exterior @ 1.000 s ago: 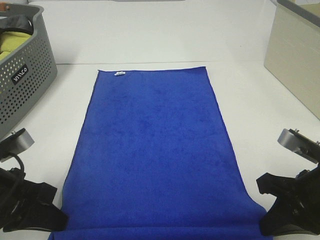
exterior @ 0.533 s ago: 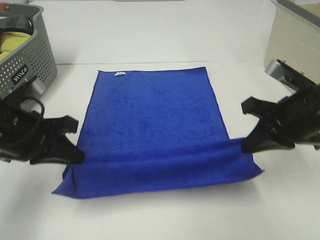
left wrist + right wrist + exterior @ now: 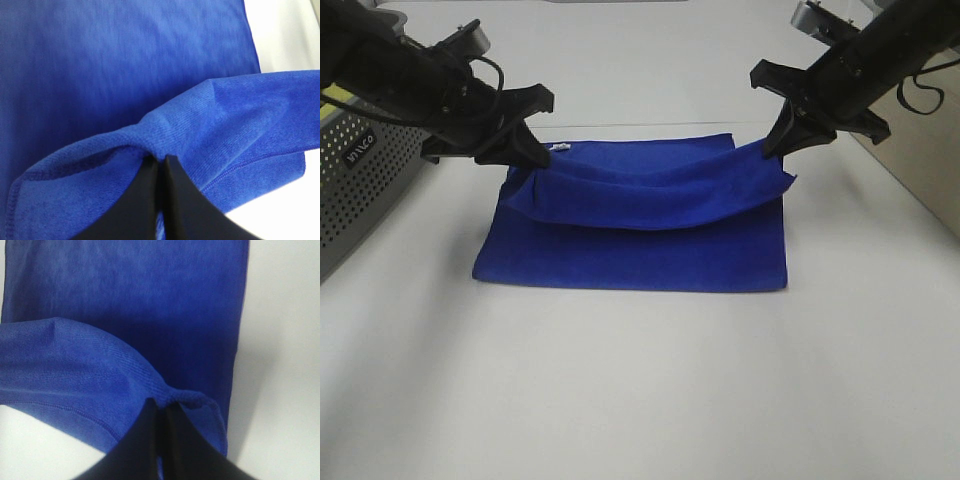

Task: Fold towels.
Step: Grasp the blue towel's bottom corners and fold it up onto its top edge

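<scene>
Left gripper [image 3: 533, 158]: pinched tight on one corner of the blue towel [image 3: 640, 245].
Blue towel: on the tabletop [image 3: 640, 400], front half lifted, sagging over the back half.
Right gripper [image 3: 777, 148]: pinched tight on the other corner.
Do it well: hold both corners level, then lay them on the far edge.

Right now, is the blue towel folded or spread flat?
Mid-fold: the towel is doubled over, its upper edge held raised by the left gripper and right gripper.
</scene>
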Tool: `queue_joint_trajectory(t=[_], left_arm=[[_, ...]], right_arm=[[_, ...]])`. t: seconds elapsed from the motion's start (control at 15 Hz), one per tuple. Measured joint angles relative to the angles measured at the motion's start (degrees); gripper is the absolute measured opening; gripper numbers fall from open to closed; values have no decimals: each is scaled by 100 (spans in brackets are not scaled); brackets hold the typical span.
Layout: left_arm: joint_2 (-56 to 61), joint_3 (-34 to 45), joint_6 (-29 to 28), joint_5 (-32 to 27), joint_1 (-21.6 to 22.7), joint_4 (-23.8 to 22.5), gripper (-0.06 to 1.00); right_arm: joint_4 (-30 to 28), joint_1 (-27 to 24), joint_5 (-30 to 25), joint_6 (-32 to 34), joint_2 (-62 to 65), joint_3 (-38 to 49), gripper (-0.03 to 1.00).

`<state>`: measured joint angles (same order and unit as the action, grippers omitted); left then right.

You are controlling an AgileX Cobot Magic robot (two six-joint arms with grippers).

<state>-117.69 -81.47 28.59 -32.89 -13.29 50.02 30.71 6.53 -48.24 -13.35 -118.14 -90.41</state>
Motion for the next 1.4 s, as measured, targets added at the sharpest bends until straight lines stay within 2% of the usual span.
queue_joint_trajectory(t=[0.2,0.53,0.8,0.93,1.0,1.07,1.13,1.2,1.27,1.33,1.4], left_arm=[[-688,-1043,-223,407,0,-344,1],[-1593,-2120,-258,1364,0,-407,1],[-1948,-2223,-172,2315,0,-407,1],[-2091,-2240,-166,2384,0,-407,1],[-2108,-2240,-166,2389,0,-407,3],[-2108,-2246,-166,2424,0,-407,7],[-2108,-2246,-166,2510,0,-407,16],[-2108,-2246,-166,2527,0,-407,31],[-2108,-2246,-166,2510,0,-447,48],[-2063,-2246,-166,2418,0,-561,66],[-2000,-2246,-166,2223,11,-716,75]], right_arm=[[-212,-17,-17,195,-917,-1278,0],[-212,-52,92,206,-2257,-3031,0],[-212,-57,693,206,-2767,-3426,0],[-206,-57,791,235,-2888,-3432,0],[-206,-57,808,258,-2922,-3432,3],[-206,-57,831,309,-2928,-3432,12],[-206,-57,837,378,-2928,-3432,29],[-212,-63,814,453,-2928,-3432,49],[-241,-63,705,493,-2922,-3432,65],[-384,-63,447,487,-2888,-3432,75],[-653,-63,143,447,-2819,-3432,79]])
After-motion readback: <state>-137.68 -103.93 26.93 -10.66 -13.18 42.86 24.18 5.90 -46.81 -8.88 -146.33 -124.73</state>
